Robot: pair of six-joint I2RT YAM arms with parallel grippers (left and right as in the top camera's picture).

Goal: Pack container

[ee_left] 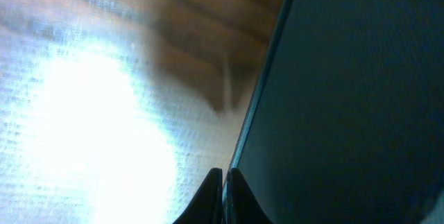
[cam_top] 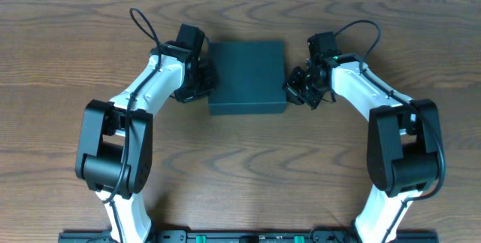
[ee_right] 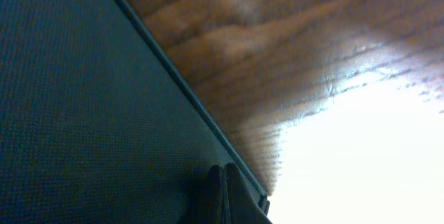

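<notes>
The dark teal container (cam_top: 246,76) lies closed in the middle of the table. My left gripper (cam_top: 198,77) is at its left side. In the left wrist view its fingers (ee_left: 223,174) are closed with the container's thin left edge (ee_left: 260,85) running between the tips. My right gripper (cam_top: 303,86) is at the container's right side. In the right wrist view its fingers (ee_right: 224,170) are shut together and rest against the container's surface (ee_right: 83,113), just inside its right edge.
The wooden table (cam_top: 240,175) shows around the container, with bright glare on it in both wrist views. Both arms' bases stand at the near edge, left and right. No snack packets or other objects are in view.
</notes>
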